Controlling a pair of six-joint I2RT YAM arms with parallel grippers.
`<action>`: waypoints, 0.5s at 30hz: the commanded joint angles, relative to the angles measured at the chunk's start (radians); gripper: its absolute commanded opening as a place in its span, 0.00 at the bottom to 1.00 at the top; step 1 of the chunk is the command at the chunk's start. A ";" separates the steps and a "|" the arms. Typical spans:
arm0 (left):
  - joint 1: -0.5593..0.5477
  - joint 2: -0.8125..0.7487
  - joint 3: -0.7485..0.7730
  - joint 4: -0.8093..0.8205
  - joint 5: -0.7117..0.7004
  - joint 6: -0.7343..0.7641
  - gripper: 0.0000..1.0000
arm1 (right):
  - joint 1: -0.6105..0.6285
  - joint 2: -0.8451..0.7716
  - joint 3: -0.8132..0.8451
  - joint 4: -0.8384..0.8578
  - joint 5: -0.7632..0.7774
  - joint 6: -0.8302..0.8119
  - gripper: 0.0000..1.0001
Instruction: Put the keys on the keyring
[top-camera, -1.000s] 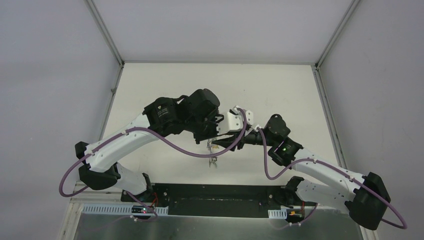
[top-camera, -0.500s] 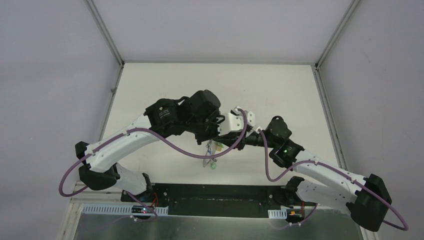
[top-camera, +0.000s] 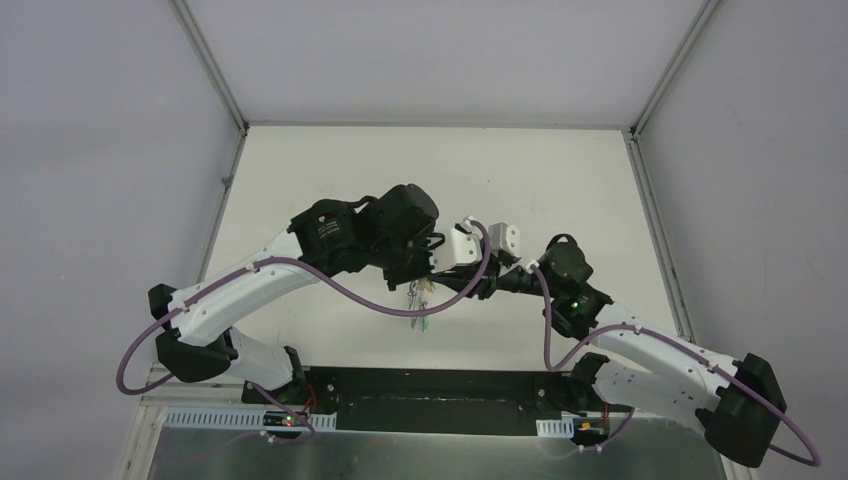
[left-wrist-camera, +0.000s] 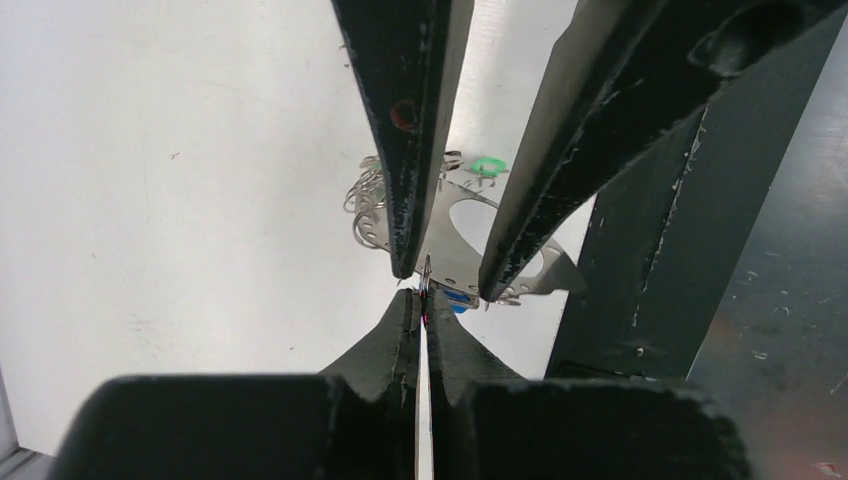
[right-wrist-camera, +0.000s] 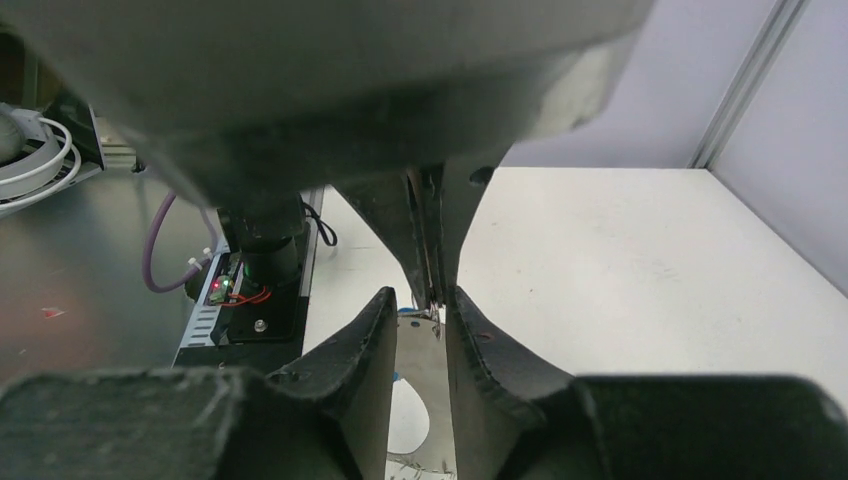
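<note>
- Top view: the fingertips of both arms are hidden under the wrist housings where the arms meet. The keys (top-camera: 421, 308) show only as a small glinting bunch with a green speck. They hang at that meeting point, above the front middle of the table (top-camera: 560, 180).
- Keyring: wire loops can be seen in the left wrist view.
- Left wrist view: silver wire loops (left-wrist-camera: 365, 208), a green tag (left-wrist-camera: 487, 165) and a blue bit (left-wrist-camera: 455, 300), all partly behind fingers.
- Left gripper (left-wrist-camera: 420, 305): fingers together, clamped on a thin metal strip (left-wrist-camera: 425, 440) seen edge-on. What it belongs to, cannot tell.
- Right gripper (right-wrist-camera: 422, 300): fingers apart by a narrow gap. A flat silver plate (right-wrist-camera: 420, 362) with an oval hole shows through the gap.
- White print on the left arm's black housing (top-camera: 325, 228): too small to read.
</note>
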 joint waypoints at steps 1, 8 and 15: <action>-0.004 -0.033 0.002 0.024 -0.018 0.001 0.00 | 0.006 -0.011 0.015 0.067 -0.012 0.007 0.29; -0.004 -0.033 0.001 0.039 -0.013 0.001 0.00 | 0.006 0.026 0.013 0.066 -0.031 0.014 0.36; -0.004 -0.040 -0.008 0.049 0.008 0.001 0.00 | 0.006 0.040 0.000 0.091 -0.007 0.014 0.28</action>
